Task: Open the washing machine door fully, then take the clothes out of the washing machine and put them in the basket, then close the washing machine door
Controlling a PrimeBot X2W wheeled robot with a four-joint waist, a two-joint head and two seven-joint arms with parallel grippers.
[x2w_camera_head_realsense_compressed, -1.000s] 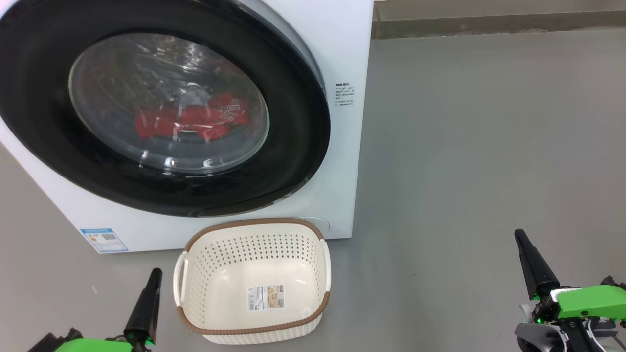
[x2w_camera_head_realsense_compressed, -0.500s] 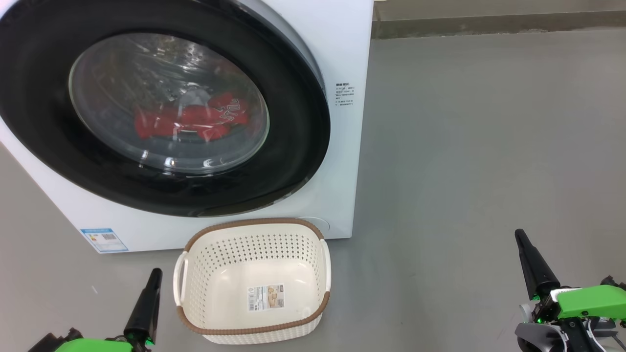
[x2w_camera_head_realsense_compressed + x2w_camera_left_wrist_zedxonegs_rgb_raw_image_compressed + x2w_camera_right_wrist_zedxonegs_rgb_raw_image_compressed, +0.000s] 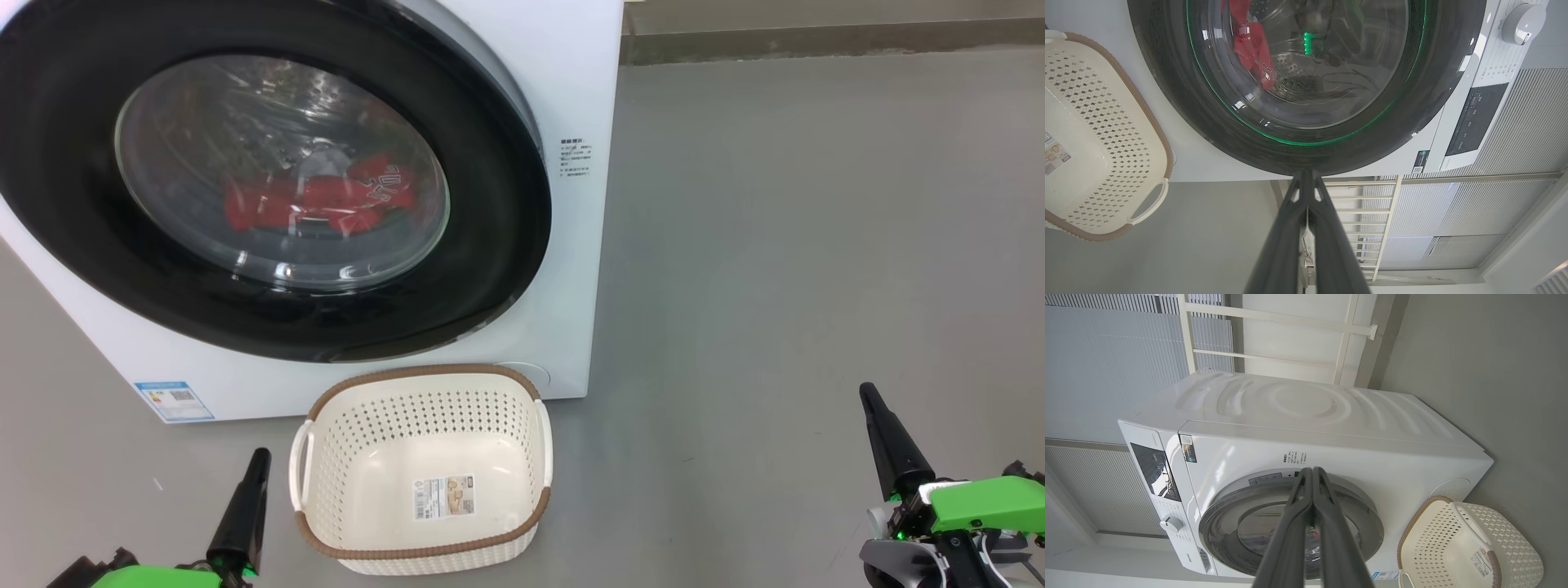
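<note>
The washing machine door [image 3: 490,245] is shut on the washing machine [image 3: 571,73], and its top and left are cut off. The clothes [image 3: 318,204] are seen blurry behind its glass. The basket [image 3: 424,377] is set on the floor [image 3: 775,245] just in front. The left gripper [image 3: 260,454] and right gripper [image 3: 866,390] are closed, nothing held.

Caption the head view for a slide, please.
Red clothes behind the door; empty basket before washer; left gripper, right gripper shut.
</note>
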